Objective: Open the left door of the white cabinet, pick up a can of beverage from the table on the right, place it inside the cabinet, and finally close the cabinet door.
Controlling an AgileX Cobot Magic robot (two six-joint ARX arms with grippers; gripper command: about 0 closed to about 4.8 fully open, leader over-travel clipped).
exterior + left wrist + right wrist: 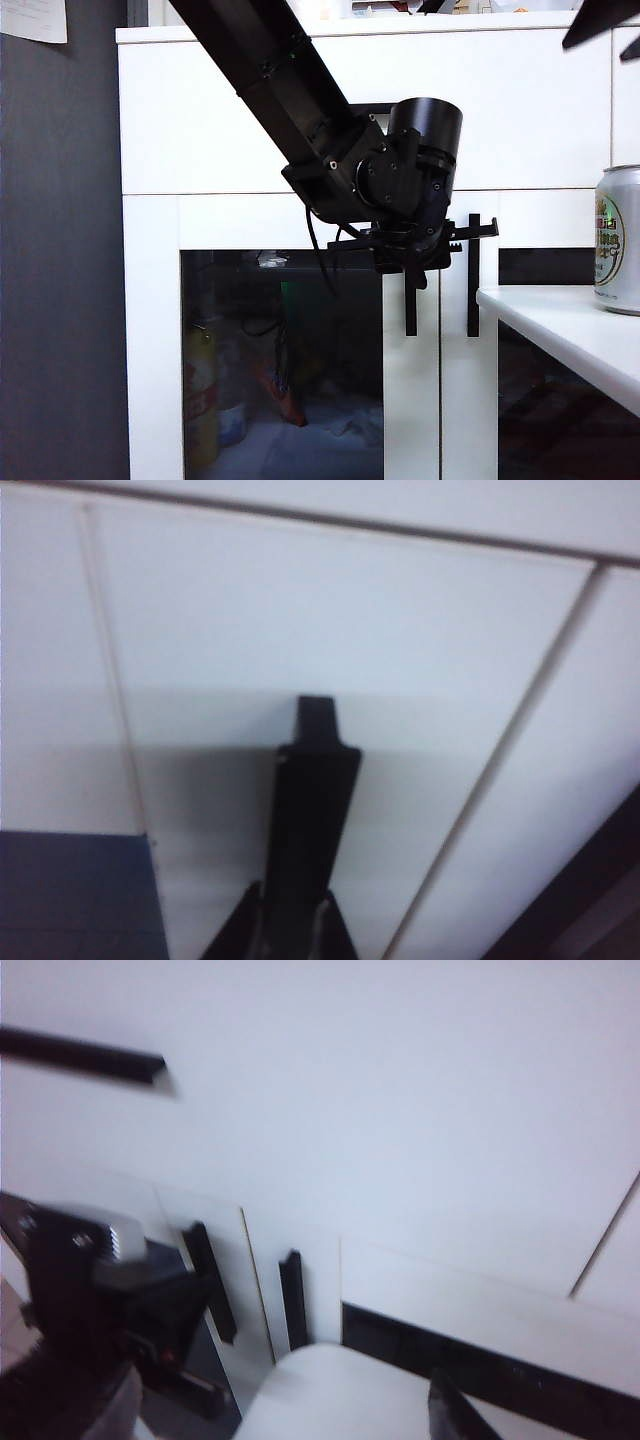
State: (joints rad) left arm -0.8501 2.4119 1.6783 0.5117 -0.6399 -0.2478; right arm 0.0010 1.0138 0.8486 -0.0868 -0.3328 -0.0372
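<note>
Opening the left door (280,350) of the white cabinet (220,120) is the step I'm on. My left end effector (410,262) is clamped narrow on that door's vertical black handle (312,810); the door looks flush with the frame, not yet swung out. Next I judge I need a steady pull outward along the hinge arc, keeping the grip square so the bar doesn't slip. The can of beverage (618,240) stands upright on the bench (560,330), near its back edge, at the right border of the exterior view. My right end effector (445,1410) barely shows at the frame edge; only two dark fingertips are visible, seemingly spread wide and empty.
</note>
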